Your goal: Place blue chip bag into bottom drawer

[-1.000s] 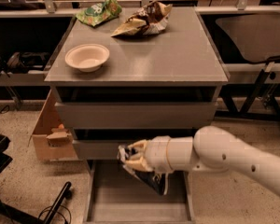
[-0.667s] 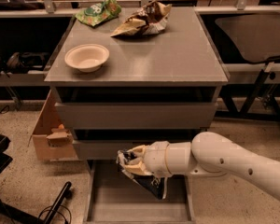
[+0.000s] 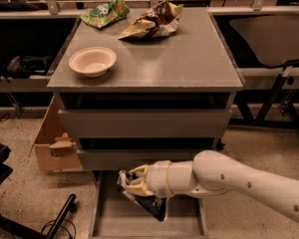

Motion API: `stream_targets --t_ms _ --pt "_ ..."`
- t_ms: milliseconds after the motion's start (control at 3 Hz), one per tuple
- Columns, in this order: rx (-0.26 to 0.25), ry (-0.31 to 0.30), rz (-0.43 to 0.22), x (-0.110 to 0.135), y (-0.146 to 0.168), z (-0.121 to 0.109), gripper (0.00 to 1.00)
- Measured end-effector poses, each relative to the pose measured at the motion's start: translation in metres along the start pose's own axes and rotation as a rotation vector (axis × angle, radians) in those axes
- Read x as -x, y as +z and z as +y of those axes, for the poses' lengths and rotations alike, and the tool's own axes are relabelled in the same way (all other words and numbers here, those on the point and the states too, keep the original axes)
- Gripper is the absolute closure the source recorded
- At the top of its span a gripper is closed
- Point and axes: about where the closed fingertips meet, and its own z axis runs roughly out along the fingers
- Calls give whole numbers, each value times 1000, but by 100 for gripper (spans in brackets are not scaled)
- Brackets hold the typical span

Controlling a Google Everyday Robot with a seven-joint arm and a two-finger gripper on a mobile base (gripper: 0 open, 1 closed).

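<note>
One bag in hand: the gripper [image 3: 133, 181] is pinched shut on the crumpled top of the blue chip bag [image 3: 152, 207]. The bag hangs just below it, over the open bottom drawer [image 3: 123, 224]. It looks light, soft foil, probably slippery and floppy, so that top edge is the sensible hold and crushing hardly matters. Room: bare drawer floor beneath the gripper, side walls near on both sides. The middle drawer [image 3: 144, 159] front sits just above and behind it, so headroom is tight. The bowl [image 3: 92, 61], green bag [image 3: 104, 13] and brown bag [image 3: 152, 23] are well above.
</note>
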Motion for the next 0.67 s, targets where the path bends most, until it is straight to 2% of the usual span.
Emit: stream_targets --t_ms 333,667 --pt "38 78 -35 -44 65 -7 100" --pt "27 140 -65 -91 122 -40 100"
